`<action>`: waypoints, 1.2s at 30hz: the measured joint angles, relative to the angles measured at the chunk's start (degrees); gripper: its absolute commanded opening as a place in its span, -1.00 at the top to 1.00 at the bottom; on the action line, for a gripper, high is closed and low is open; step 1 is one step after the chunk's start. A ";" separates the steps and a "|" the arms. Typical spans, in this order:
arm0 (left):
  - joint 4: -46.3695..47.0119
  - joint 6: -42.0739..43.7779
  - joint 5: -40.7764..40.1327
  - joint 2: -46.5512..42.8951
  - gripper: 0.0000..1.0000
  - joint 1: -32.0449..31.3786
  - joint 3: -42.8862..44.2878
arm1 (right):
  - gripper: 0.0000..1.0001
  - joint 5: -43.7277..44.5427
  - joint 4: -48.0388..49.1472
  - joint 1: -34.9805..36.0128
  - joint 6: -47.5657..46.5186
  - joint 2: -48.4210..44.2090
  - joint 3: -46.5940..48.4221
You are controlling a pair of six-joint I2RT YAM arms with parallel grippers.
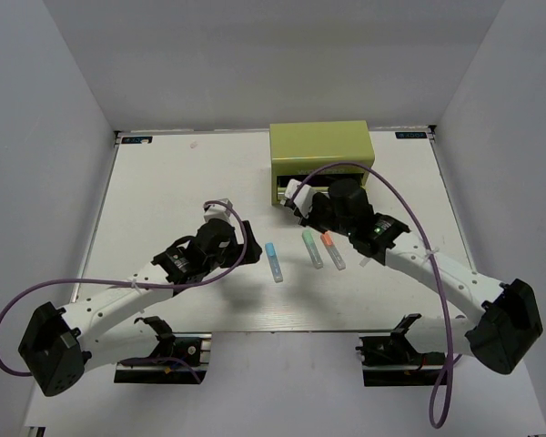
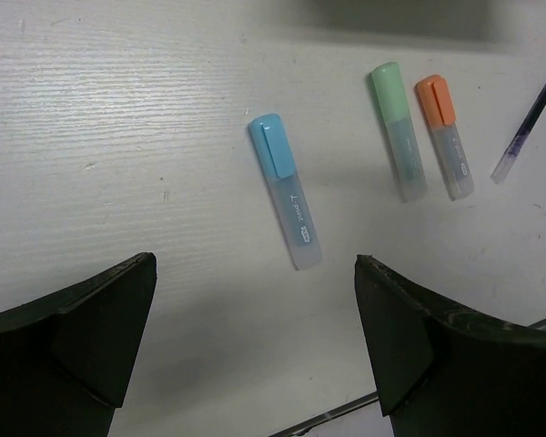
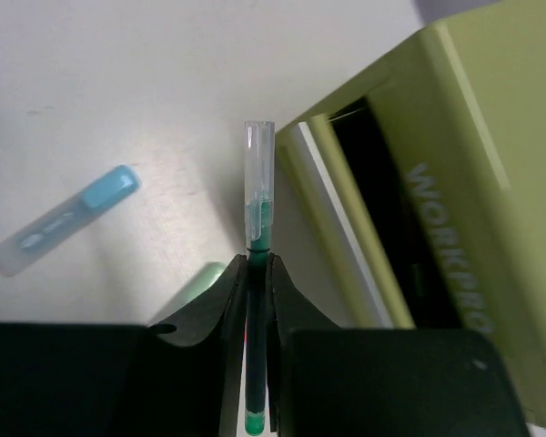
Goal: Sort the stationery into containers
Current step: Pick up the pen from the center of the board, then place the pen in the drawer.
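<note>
My right gripper (image 3: 257, 264) is shut on a dark green pen (image 3: 257, 205) with a clear cap. It holds the pen just left of the olive-green tool chest (image 3: 455, 109), beside the rim of a pulled-out drawer (image 3: 332, 214). From above, this gripper (image 1: 300, 202) is at the chest's (image 1: 320, 146) front left. The blue-capped marker (image 1: 273, 260), green-capped marker (image 1: 311, 248) and orange-capped marker (image 1: 333, 251) lie side by side on the table. My left gripper (image 2: 255, 264) is open and empty, just short of the blue marker (image 2: 284, 189). A purple pen (image 2: 525, 129) lies right of the orange marker (image 2: 444, 137). No red pen shows.
The white table (image 1: 164, 182) is walled at the back and on both sides. The right arm's purple cable (image 1: 409, 218) arches over the chest's front. The left arm (image 1: 191, 255) lies left of the markers.
</note>
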 measured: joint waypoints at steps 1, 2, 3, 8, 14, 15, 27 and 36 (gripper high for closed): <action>0.07 0.00 0.15 0.13 -0.99 0.00 0.00 | 1.00 0.17 1.09 -0.63 -1.55 -0.09 -0.09; 0.13 0.00 0.28 0.17 -0.99 0.00 0.00 | 1.00 0.31 2.08 -1.33 -3.13 -0.02 -0.15; 0.22 0.00 0.35 0.17 -0.99 0.00 0.00 | 1.00 0.35 2.82 -2.19 -4.66 0.24 -0.15; 0.85 0.00 0.94 0.17 -0.99 0.02 0.00 | 1.00 -1.29 4.50 -6.64 -11.80 2.71 0.74; 1.62 0.00 1.11 0.17 -0.99 0.02 0.00 | 1.00 -7.93 4.22 -11.89 -21.31 6.12 4.66; 1.60 0.00 1.11 0.17 -0.99 0.02 0.00 | 1.00 -9.38 3.96 -12.68 -22.91 6.86 5.77; 2.71 0.04 1.40 0.17 -0.99 0.02 0.00 | 1.00 -20.52 -4.57 -18.01 -33.77 16.33 16.11; 2.93 0.04 2.23 0.28 -0.99 0.02 0.00 | 0.82 -20.55 -4.72 -19.32 -34.27 19.85 16.11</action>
